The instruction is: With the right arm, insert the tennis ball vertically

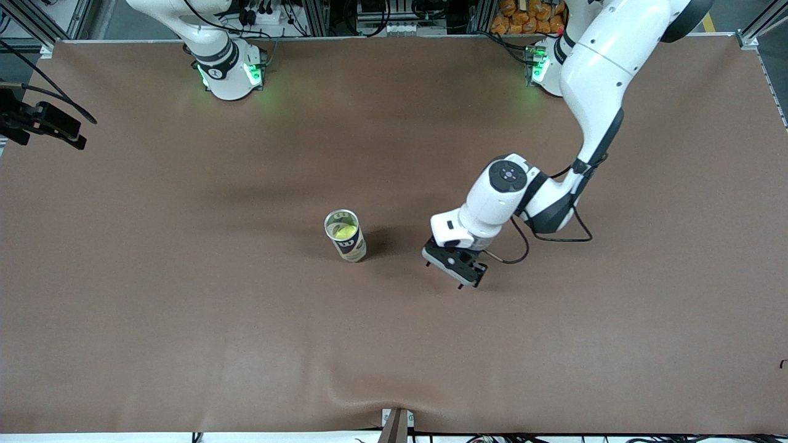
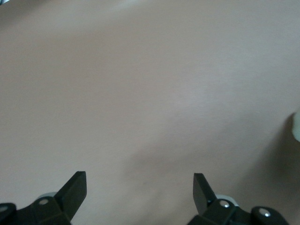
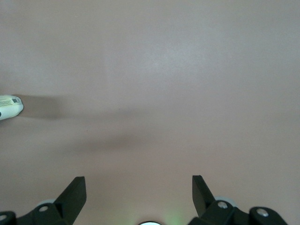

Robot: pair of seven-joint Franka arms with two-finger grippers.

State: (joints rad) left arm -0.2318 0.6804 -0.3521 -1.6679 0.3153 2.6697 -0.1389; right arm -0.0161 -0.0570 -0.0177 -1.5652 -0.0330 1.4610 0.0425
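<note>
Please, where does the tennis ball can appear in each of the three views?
Front view: the can stands upright near the middle of the brown table cover, a ball inside it, beside the open left pincer.
Left wrist view: only a pale sliver at the picture's edge, probably the can.
Right wrist view: its white end with a barcode, at the picture's edge.
Shared landmark: the brown table cover.

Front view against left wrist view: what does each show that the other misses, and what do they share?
Only the front view: the upright can with the tennis ball inside, the left arm reaching over the table, and the right arm's base. Only the left wrist view: a close look at the fingers, open with nothing between them. Both: the left hand over the brown table.
</note>
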